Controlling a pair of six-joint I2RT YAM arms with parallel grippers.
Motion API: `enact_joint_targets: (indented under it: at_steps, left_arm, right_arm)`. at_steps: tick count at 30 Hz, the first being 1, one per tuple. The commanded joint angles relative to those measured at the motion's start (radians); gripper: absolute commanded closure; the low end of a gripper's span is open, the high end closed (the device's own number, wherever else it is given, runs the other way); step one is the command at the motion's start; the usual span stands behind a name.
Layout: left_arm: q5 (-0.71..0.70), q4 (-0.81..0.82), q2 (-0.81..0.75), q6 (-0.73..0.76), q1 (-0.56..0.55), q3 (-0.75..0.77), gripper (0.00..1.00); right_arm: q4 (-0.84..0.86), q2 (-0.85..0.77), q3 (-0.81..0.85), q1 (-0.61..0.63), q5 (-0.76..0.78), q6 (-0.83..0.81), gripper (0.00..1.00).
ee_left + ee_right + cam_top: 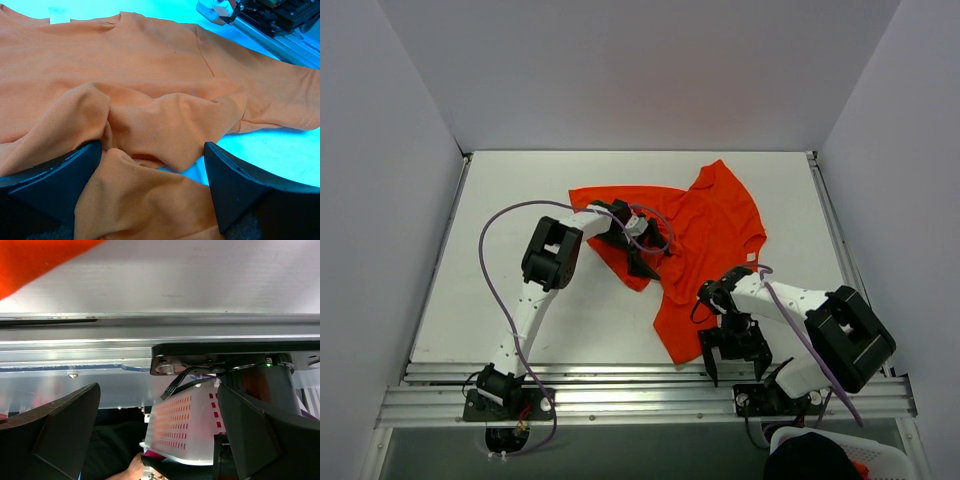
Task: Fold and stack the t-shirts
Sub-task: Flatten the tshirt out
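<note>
One orange-red t-shirt (715,225) lies crumpled on the white table, spread from the centre toward the back right. My left gripper (638,240) is low over its left part, jaws open. In the left wrist view a bunched fold of the t-shirt (150,75) sits between the wide-apart fingers of the left gripper (155,180), and the left finger (55,180) touches cloth. My right gripper (733,362) hangs open near the front edge, just off the shirt's bottom tip, holding nothing. The right wrist view shows only a corner of the t-shirt (30,260) above the open right gripper (157,425).
An aluminium rail (640,385) runs along the table's front edge. Below it at the right stands a white perforated basket (840,455), also seen in the right wrist view as the basket (190,425), with a person's hand (130,470) beside it. White walls enclose the table.
</note>
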Motion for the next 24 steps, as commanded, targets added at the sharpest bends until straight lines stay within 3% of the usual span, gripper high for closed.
enact_joint_targets:
  at_steps: [1, 9, 13, 20, 24]
  left_arm:
    - [-0.153, -0.038, 0.157, -0.085, 0.021, -0.084, 0.06]
    - [-0.152, -0.033, 0.156, -0.085, 0.02, -0.087, 0.06]
    - [-0.152, -0.032, 0.156, -0.086, 0.02, -0.087, 0.06]
    - [-0.15, -0.029, 0.156, -0.086, 0.02, -0.089, 0.06]
    - [-0.15, -0.026, 0.156, -0.086, 0.021, -0.09, 0.06]
  right_arm:
    - [-0.081, -0.02, 0.014, -0.007, 0.016, -0.018, 0.0]
    - [-0.141, -0.083, 0.123, -0.007, 0.071, -0.018, 0.0]
    - [-0.163, -0.039, 0.278, -0.001, 0.114, -0.025, 0.0]
    - [-0.201, 0.098, 0.73, 0.027, 0.223, -0.021, 0.0]
    - [-0.25, 0.122, 0.817, 0.024, 0.311, -0.019, 0.0]
